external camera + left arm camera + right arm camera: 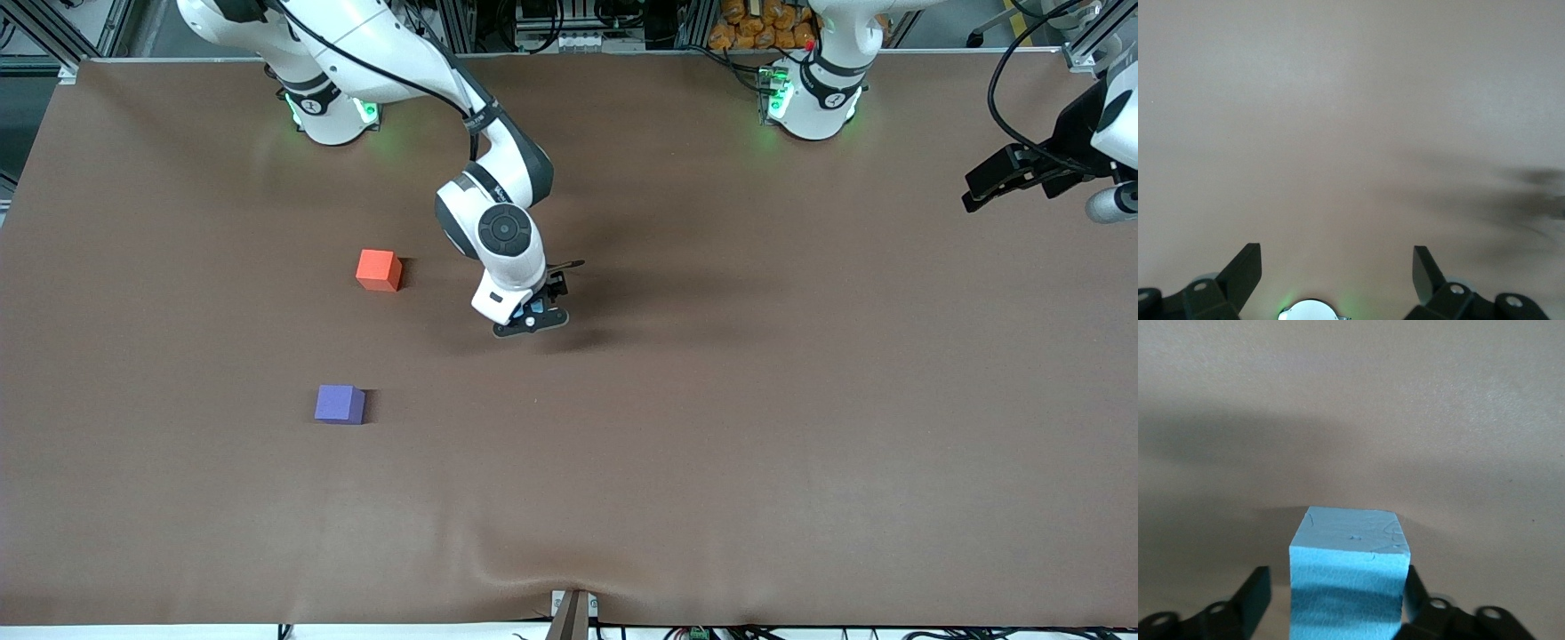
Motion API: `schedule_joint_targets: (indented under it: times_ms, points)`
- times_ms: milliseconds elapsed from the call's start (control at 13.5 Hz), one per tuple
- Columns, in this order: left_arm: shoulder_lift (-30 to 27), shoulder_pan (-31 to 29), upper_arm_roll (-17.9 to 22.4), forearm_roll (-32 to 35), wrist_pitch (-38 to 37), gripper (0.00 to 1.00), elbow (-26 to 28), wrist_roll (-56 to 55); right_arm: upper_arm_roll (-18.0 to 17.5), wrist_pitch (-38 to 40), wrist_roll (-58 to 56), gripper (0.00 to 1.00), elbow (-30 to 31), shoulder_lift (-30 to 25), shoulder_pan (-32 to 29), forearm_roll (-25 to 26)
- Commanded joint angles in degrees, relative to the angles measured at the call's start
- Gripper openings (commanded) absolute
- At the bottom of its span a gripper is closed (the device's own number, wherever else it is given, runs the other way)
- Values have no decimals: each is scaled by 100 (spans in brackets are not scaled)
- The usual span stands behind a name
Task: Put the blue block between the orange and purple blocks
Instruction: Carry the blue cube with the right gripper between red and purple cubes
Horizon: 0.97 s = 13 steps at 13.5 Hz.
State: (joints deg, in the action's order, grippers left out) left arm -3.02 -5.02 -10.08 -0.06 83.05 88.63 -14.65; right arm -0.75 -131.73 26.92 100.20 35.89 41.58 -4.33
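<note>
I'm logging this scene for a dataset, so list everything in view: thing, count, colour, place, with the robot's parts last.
Blue block: one, light blue, between the right gripper's fingers, on or just above the table; cannot tell which.
Orange block: one, orange-red, on the table toward the right arm's end.
Purple block: one, violet, nearer the front camera than the orange block.
Table: one, brown cover.
Right gripper: one, black, around the blue block; one finger touches it, the other stands apart.
Left gripper: one, black, open, waiting above bare table at the left arm's end.
</note>
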Motion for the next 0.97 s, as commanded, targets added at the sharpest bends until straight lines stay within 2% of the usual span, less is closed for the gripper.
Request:
schedule_joint_targets:
  times_ms: [0,297,371,445,520,668,891]
  points:
    - [-41,-25,-20,-90,-78,100,-3,112,57,77,59,0,-35,-64,-52,-50]
    - [-32,-96,6,-90,-69,100,-12,121,127,1733,15,0,-386,-765,-702,11]
    - [-32,-87,6,-82,-69,100,-12,121,371,2217,-2,0,-404,-959,-843,90]
    - [-23,-78,-3,-82,-69,100,14,112,591,2344,-63,0,-370,-1135,-975,160]
    - [-32,-87,6,-82,-69,100,5,112,654,2510,-238,0,-352,-1258,-1185,170]
    - [-41,-113,50,-82,-69,100,-39,112,663,2591,-424,0,-38,-1557,-1494,178]
    - [-76,-113,50,-82,-166,100,-21,112,646,2267,-599,0,569,-1822,-2117,152]
